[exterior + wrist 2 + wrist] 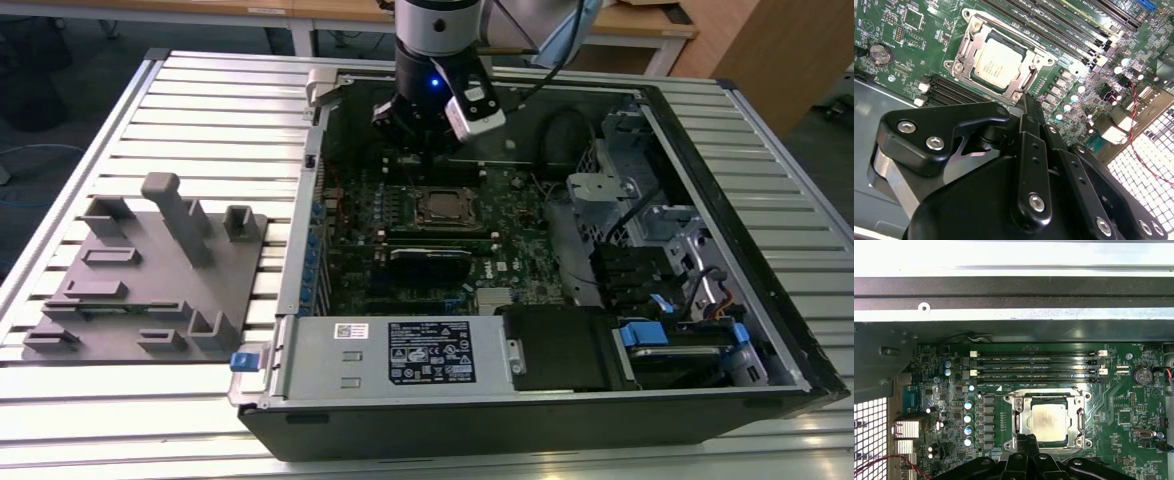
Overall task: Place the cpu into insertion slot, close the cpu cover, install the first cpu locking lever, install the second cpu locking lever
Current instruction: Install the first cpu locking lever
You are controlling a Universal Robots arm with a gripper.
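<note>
The cpu (998,61) lies in the insertion slot (443,207) under the lowered cpu cover (1020,415). In the exterior view the gripper (420,155), pinched together and empty, hangs at the slot's 12 o'clock.

Even room light washes the slatted table (200,110); the far interior of the computer case (534,425) sits in shadow, a blue lamp (434,83) glowing on the arm (434,30). In the first wrist view, what may be the case rim (1014,255) burns out white. In the second wrist view the cpu (996,62) gleams palely behind the dark, looming gripper (1027,102).
</note>
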